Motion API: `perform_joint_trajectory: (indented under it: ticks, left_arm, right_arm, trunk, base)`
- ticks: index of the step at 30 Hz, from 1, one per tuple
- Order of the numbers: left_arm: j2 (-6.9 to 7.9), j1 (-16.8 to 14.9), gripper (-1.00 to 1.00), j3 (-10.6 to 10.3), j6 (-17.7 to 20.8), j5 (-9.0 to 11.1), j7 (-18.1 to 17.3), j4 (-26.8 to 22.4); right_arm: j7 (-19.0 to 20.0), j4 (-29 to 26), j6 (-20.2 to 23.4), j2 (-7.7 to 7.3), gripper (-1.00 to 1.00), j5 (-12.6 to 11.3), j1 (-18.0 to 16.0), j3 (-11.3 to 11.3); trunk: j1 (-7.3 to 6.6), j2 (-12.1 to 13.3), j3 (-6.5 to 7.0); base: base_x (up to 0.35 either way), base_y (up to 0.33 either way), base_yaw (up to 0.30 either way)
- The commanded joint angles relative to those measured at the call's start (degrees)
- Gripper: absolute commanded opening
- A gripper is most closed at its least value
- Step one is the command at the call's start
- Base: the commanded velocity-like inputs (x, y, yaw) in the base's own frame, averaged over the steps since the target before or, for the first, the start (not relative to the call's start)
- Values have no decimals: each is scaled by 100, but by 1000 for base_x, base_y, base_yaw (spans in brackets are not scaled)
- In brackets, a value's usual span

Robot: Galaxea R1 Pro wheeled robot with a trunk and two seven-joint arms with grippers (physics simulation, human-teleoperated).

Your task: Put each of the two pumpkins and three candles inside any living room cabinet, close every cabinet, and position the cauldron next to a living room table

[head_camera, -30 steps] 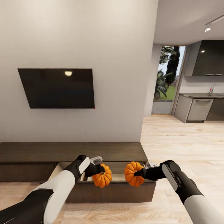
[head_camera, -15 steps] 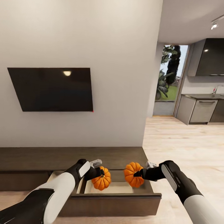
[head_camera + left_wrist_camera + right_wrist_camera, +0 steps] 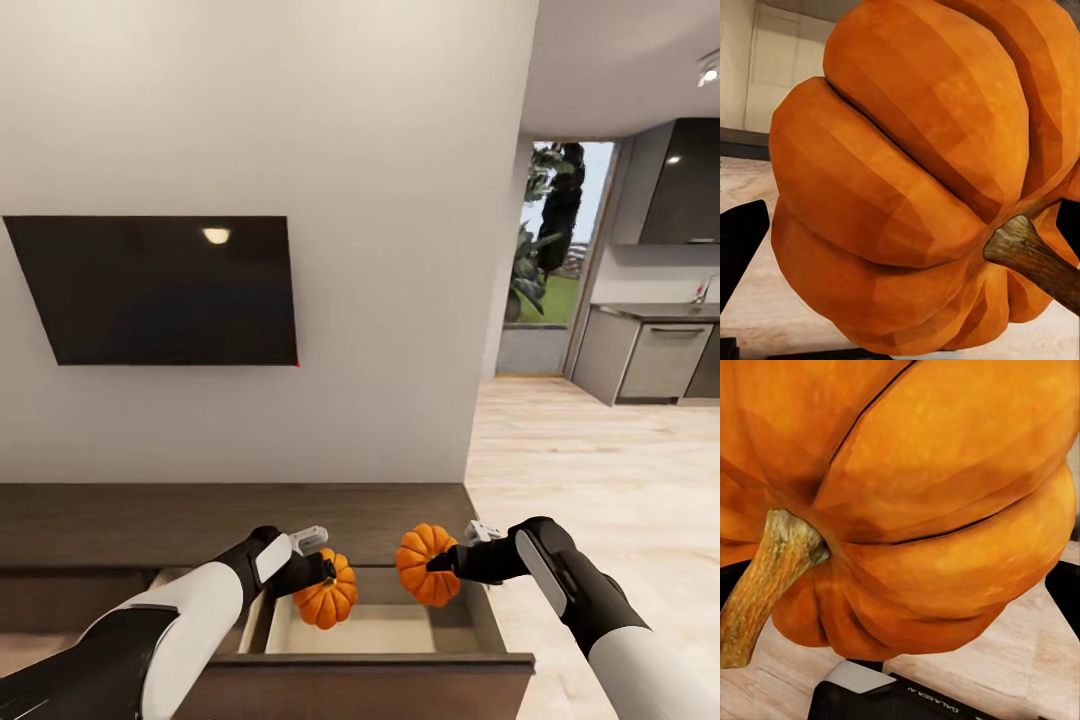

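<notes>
Each pincer is clenched on a pumpkin, the left gripper (image 3: 322, 572) on one (image 3: 327, 594) and the right gripper (image 3: 440, 563) on another (image 3: 423, 564), both above the cabinet's open drawer (image 3: 380, 630).

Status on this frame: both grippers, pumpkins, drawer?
Left gripper shut on one ribbed orange pumpkin; right gripper shut on the other. Both above the dark brown cabinet's open drawer. Nothing blocking.

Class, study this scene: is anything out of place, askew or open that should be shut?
One cabinet drawer stands pulled out and empty. Each gripper holds a pumpkin, left and right, above it. Nothing looks spilled or damaged.
</notes>
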Motion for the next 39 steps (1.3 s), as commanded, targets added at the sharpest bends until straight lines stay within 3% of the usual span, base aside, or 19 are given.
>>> perform_joint_trajectory:
  ticks: [1, 13, 19, 39]
  left_arm:
    - [-3, -2, -100, 8, 23, 52, 48, -6]
    - [-56, -2, -100, 8, -39, 47, 33, 105]
    - [-58, 1, -100, 5, -242, 41, -14, 122]
    - [-116, 0, -100, 3, -223, 32, -57, 143]
  right_arm:
    - [32, -6, 12, -5, -100, 32, -4, 13]
    - [30, 37, 12, -6, -100, 33, 2, -25]
    - [42, 737, 12, -5, -100, -3, -4, -40]
    - [34, 762, 12, -5, -100, 6, -4, -20]
  trunk:
    - [1, -5, -10]
    - [1, -5, -33]
    - [1, -5, -81]
    - [1, -5, -163]
  base:
    - [15, 0, 164]
    - [90, -50, 90]
    - [52, 28, -37]
    - [56, 30, -2]
